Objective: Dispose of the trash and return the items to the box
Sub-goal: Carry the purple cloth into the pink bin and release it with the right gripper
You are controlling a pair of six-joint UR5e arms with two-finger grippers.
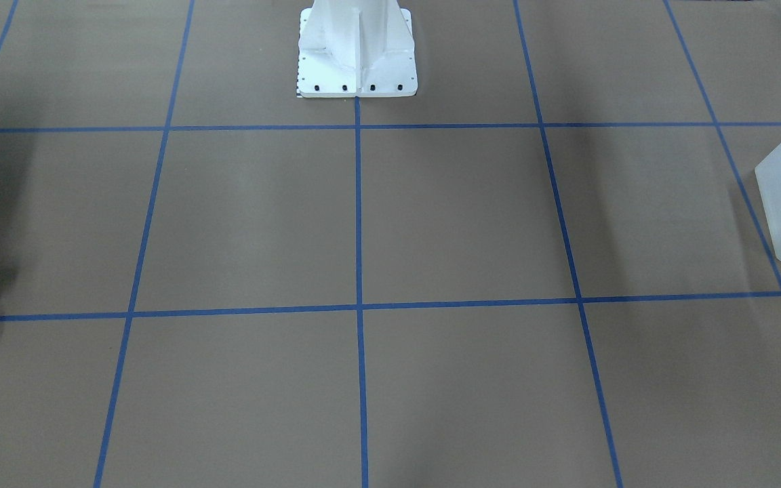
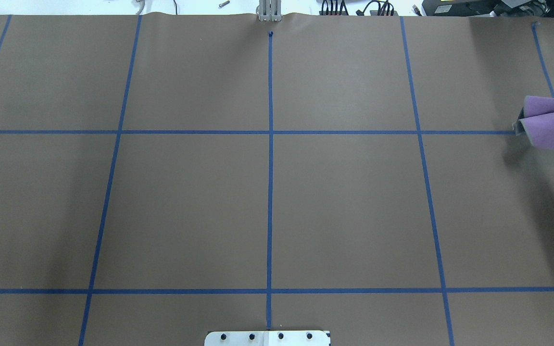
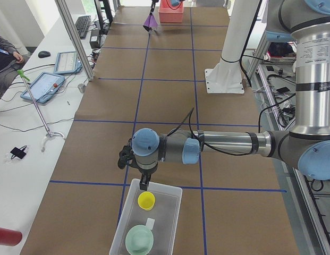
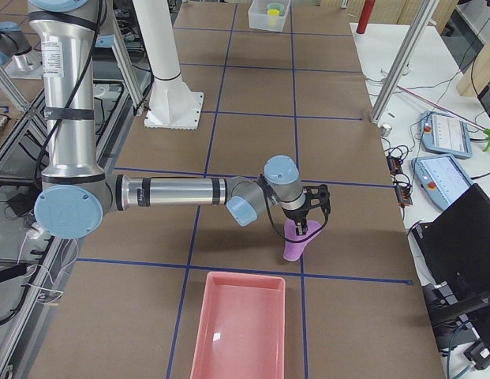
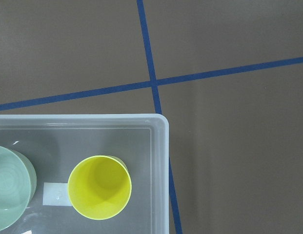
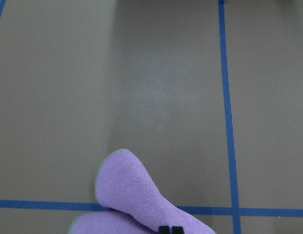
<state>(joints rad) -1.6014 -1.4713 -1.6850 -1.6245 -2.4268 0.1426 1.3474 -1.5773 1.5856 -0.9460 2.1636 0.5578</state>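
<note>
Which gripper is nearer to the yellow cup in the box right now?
Left. The left gripper hangs just above the box's end beside the yellow cup; the right gripper is at the table's far end, pinching the purple wad.

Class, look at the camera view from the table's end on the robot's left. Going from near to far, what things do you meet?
mint-green bowl → yellow cup → white robot base → purple wad → pink tray
</note>
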